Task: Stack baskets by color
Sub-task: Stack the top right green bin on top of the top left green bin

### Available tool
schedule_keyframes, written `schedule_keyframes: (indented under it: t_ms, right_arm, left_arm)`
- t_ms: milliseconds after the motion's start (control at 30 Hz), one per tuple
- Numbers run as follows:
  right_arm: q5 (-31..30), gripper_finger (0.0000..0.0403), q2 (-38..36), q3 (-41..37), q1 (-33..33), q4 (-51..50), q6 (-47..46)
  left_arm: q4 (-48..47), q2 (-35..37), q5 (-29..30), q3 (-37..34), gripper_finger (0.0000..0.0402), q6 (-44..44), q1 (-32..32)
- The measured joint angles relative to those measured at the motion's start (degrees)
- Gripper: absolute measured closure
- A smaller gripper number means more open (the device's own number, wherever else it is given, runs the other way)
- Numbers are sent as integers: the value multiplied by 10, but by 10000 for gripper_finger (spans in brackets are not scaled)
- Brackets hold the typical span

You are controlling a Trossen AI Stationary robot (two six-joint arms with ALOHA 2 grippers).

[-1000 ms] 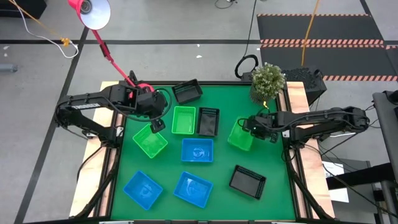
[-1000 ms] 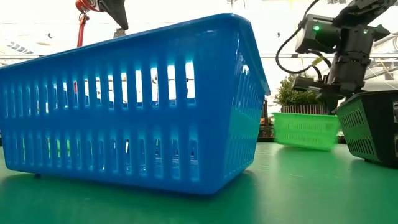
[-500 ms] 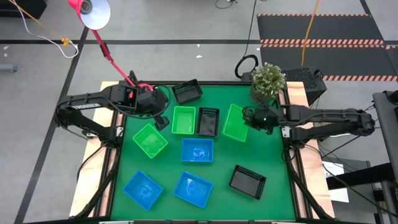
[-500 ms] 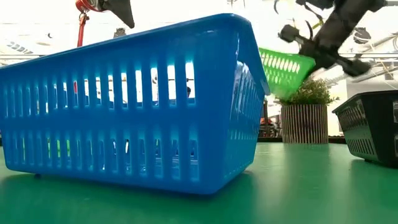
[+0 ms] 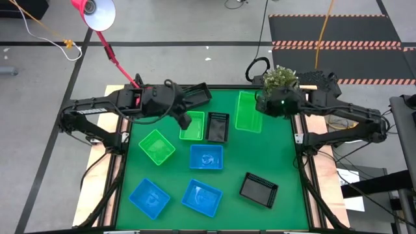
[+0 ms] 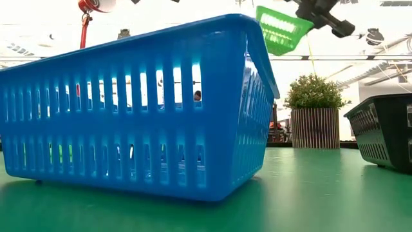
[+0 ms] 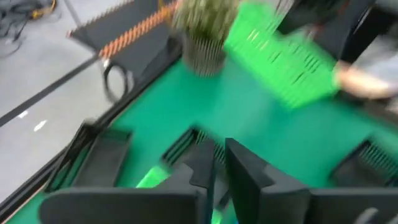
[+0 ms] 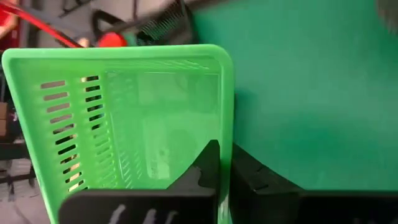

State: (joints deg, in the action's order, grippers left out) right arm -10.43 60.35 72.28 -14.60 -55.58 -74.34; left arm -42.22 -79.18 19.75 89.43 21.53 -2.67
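Note:
My right gripper (image 5: 262,106) is shut on a bright green basket (image 5: 247,112), which hangs high over the table's far right part and shows in the low view as the green basket (image 6: 280,29). My left gripper (image 5: 186,121) hovers over a second green basket (image 5: 192,127); its fingers (image 7: 205,165) stand a narrow gap apart with nothing between them. A third green basket (image 5: 156,146) rests on its bottom left of centre. Three blue baskets (image 5: 206,156) (image 5: 149,197) (image 5: 202,197) and three black ones (image 5: 218,127) (image 5: 195,95) (image 5: 259,189) stand on the mat. My right gripper pinches the green basket's side wall at its rim (image 8: 227,134), one finger inside (image 8: 208,163) and one outside (image 8: 247,169). It comes at the wall from the table's right side, slanting down. The basket is lifted clear of the mat and tilted.
A potted plant (image 5: 279,81) stands at the far right corner, close behind the lifted basket. A pink desk lamp (image 5: 94,12) reaches in from the far left. In the low view a blue basket (image 6: 135,109) fills the foreground and a black one (image 6: 386,132) stands at the right.
My right gripper has risen steeply and gone toward the far edge with the green basket. The basket stood tipped on the mat at the right and now hangs clear. My left gripper has moved from beside the left green basket toward the table's right, and its fingers have tipped upward.

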Motion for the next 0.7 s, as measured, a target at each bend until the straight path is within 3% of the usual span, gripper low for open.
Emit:
schedule_keyframes:
  t_ms: [167,367,467,700]
  right_arm:
    - [-28,402,29,51,-27,18,105]
    - [-30,401,52,53,-56,130,217]
    - [-26,400,65,53,-64,174,267]
    - [9,399,91,53,-78,262,332]
  left_arm:
    - [109,-26,0,0,272,2,0]
    - [232,-53,24,-2,190,-9,8]
    - [299,-71,79,2,172,-30,17]
    - [380,-109,131,2,159,-45,21]
